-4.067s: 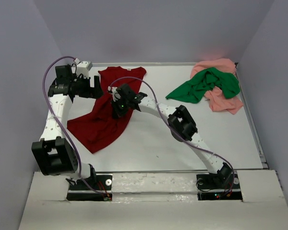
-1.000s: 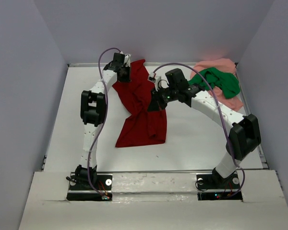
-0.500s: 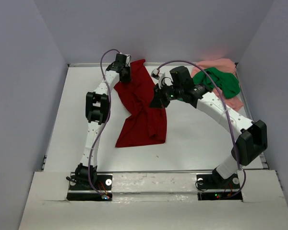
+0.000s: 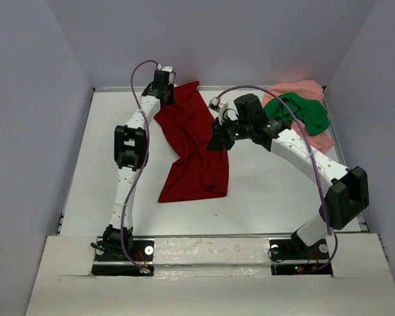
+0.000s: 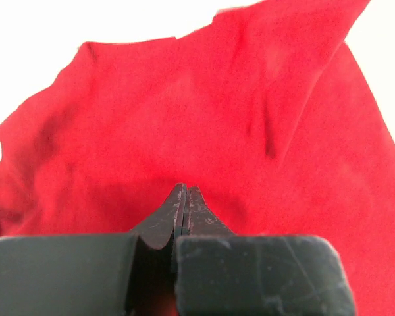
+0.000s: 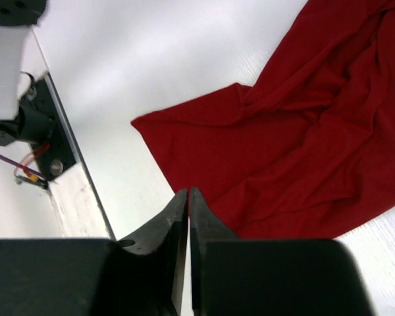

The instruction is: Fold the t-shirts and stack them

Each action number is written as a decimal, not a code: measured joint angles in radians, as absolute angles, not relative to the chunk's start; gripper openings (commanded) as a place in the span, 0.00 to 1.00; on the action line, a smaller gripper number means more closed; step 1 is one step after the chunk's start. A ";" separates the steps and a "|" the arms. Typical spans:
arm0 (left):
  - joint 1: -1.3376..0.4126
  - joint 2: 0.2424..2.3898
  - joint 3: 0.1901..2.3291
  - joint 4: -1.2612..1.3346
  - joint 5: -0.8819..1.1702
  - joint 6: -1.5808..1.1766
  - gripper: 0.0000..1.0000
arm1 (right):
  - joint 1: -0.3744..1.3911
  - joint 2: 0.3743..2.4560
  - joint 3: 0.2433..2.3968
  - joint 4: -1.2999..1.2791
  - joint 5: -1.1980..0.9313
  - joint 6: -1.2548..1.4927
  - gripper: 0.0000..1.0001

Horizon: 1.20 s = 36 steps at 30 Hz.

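The dark red t-shirt (image 4: 196,155) lies rumpled and stretched from the far edge toward the table's middle. My left gripper (image 4: 163,97) is at its far left corner, shut on the cloth; in the left wrist view the shirt (image 5: 217,112) spreads out beyond the closed gripper (image 5: 185,189). My right gripper (image 4: 212,143) hovers at the shirt's right edge. It (image 6: 188,192) is open by a thin slit with nothing in it, and the red t-shirt (image 6: 303,151) lies below. The bright green t-shirt (image 4: 297,109) is bunched on the pale pink t-shirt (image 4: 321,141) at the far right.
Grey walls close in the table (image 4: 263,191) on the left, back and right. A metal rail runs along the front edge (image 4: 210,235) above the arm bases. The right wrist view shows the left arm's base (image 6: 33,135) with its wires.
The right gripper's jaws have parted slightly and no longer hold the red shirt. The left gripper has moved well to the right and toward the far edge, now on the cloth.
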<state>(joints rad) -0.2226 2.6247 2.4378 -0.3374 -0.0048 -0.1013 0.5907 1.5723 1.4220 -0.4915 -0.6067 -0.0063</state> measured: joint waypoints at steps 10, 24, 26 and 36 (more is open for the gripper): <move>-0.215 1.985 1.766 -0.343 0.040 -0.071 0.88 | 0.591 1.756 1.409 -0.458 -0.717 0.082 0.67; -0.191 1.606 1.471 -0.310 0.093 -0.031 0.99 | 0.752 2.008 1.493 -0.462 -0.782 0.165 0.65; -0.191 1.616 1.450 -0.320 0.100 -0.031 0.99 | 0.770 2.008 1.503 -0.455 -0.782 0.169 0.64; -0.191 1.560 1.390 -0.278 0.139 -0.034 0.97 | 0.820 2.078 1.542 -0.401 -0.824 0.131 0.61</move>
